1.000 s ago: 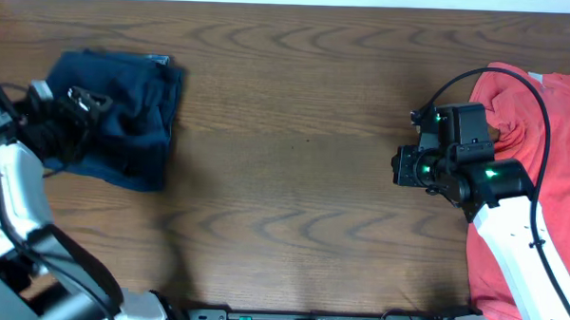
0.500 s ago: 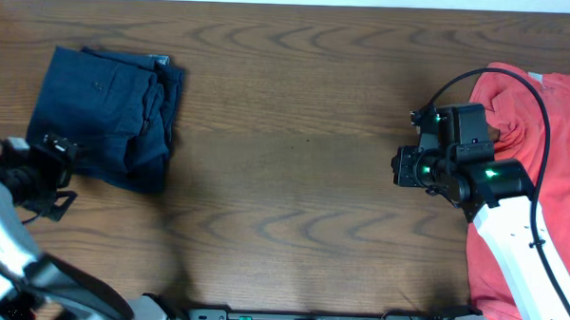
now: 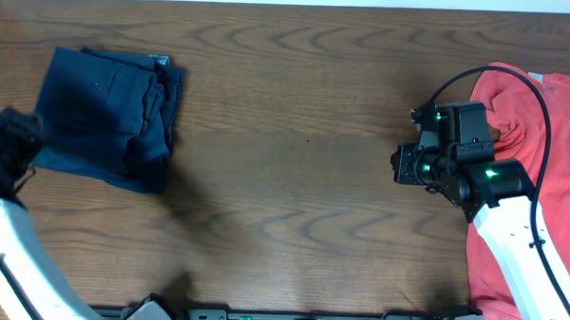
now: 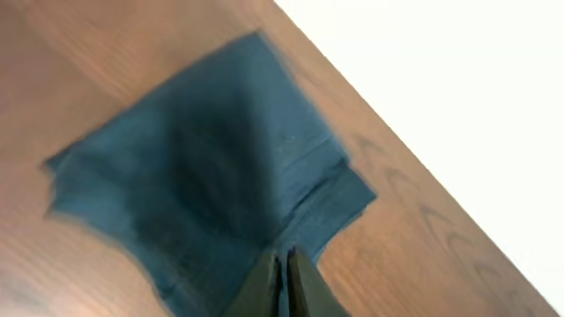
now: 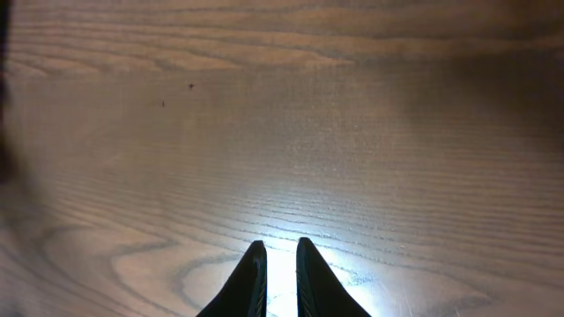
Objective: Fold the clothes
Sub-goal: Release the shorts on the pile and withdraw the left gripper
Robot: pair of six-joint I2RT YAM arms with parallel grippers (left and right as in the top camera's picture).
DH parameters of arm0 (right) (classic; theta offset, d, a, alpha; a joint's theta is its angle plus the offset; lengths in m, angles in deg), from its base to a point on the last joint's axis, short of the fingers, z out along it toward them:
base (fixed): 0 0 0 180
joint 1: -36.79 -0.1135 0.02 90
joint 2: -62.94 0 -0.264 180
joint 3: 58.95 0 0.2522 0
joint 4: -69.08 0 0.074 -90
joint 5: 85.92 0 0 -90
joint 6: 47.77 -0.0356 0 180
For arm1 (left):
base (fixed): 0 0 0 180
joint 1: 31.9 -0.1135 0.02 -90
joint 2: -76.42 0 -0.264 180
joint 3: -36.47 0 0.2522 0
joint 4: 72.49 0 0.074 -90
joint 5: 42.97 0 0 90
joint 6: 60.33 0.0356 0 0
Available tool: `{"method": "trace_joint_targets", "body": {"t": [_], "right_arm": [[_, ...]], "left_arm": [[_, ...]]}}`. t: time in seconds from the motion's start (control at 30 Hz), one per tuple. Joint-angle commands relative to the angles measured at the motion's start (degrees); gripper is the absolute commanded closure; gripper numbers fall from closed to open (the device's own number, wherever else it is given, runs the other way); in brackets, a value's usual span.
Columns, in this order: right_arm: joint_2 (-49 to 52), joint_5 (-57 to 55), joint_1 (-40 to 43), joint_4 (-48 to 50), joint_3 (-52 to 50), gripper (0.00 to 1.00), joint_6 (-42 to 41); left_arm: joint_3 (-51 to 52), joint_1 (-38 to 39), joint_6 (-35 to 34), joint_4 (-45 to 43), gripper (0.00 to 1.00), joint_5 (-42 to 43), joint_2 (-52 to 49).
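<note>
While the navy shorts (image 3: pixel 106 116) lie folded in a bundle at the table's (image 3: pixel 294 179) far left, a red garment (image 3: pixel 542 140) waits unfolded at the right. Both the left gripper (image 4: pixel 284 264) and right gripper (image 5: pixel 280 255) look closed and empty, though the left view is blurred.

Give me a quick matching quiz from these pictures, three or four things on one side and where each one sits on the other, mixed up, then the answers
Things:
1. blue folded shorts
2. red shirt
3. left claw
4. right claw

Places:
A. table's right edge
B. over bare wood, near the middle
C. far left part of the table
D. above the edge of the blue cloth

Pairs: 1-C, 2-A, 3-D, 4-B
</note>
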Motion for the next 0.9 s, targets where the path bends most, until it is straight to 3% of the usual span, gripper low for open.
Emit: {"method": "trace_joint_targets", "body": {"t": [0.0, 0.17, 0.3, 0.43, 0.63, 0.73, 0.87], "right_arm": [[0.2, -0.2, 0.3, 0.4, 0.4, 0.88, 0.6], [0.2, -0.2, 0.3, 0.7, 0.4, 0.89, 0.4], [0.3, -0.2, 0.3, 1.0, 0.4, 0.90, 0.0], [0.3, -0.2, 0.3, 0.9, 0.4, 0.91, -1.2], [0.3, -0.2, 0.3, 0.9, 0.4, 0.93, -1.6], [0.3, 0.1, 0.3, 0.8, 0.4, 0.94, -1.5], [-0.5, 2.3, 0.2, 0.7, 0.4, 0.95, -1.5]], "left_arm": [[-0.1, 3.6, 0.5, -1.2, 0.94, -4.9, -6.9], [-0.1, 7.8, 0.3, -5.0, 0.93, -12.4, -21.6], [-0.2, 9.6, -1.0, -11.7, 0.89, -8.2, -33.4], [-0.2, 11.3, -1.0, -13.8, 0.75, -3.7, -40.1], [-2.1, 12.5, -0.7, -10.9, 0.62, 1.6, -37.6], [-5.3, 12.6, 0.9, -4.1, 0.52, 2.1, -32.2], [-9.8, 13.7, 8.0, 6.3, 0.46, 2.3, -23.2]]}}
